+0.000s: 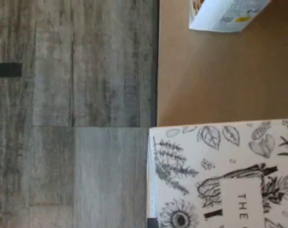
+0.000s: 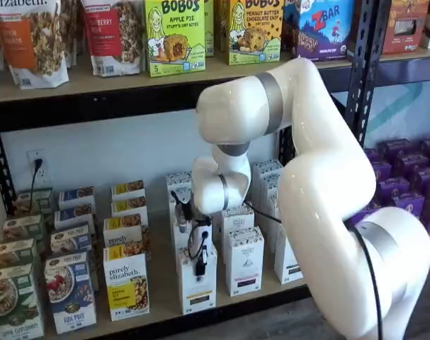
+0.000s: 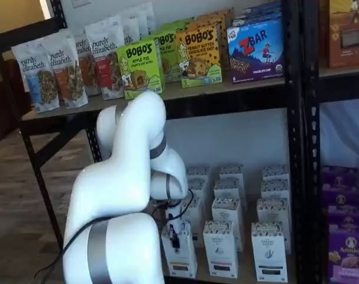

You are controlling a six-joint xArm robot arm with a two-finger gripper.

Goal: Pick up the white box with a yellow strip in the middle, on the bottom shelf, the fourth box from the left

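The white box (image 2: 197, 289) stands at the front of the bottom shelf (image 2: 222, 306), leftmost of the white cartons; it also shows in a shelf view (image 3: 180, 257). Its yellow strip is too small to make out. The wrist view shows its dark-speckled patterned top (image 1: 224, 175) from above, lettered "THE", with tan board beside it. My gripper (image 2: 200, 266) hangs directly over this box, its black fingers at the box's top front with a cable beside them. It also shows in a shelf view (image 3: 175, 238). No gap or grip shows.
A "purely elizabeth" box (image 2: 127, 282) stands just left of the white box; its corner shows in the wrist view (image 1: 227, 14). More white cartons (image 2: 244, 261) stand right and behind. The upper board (image 2: 94, 83) carries bags and Bobo's boxes. Grey floor (image 1: 72, 114) lies past the shelf edge.
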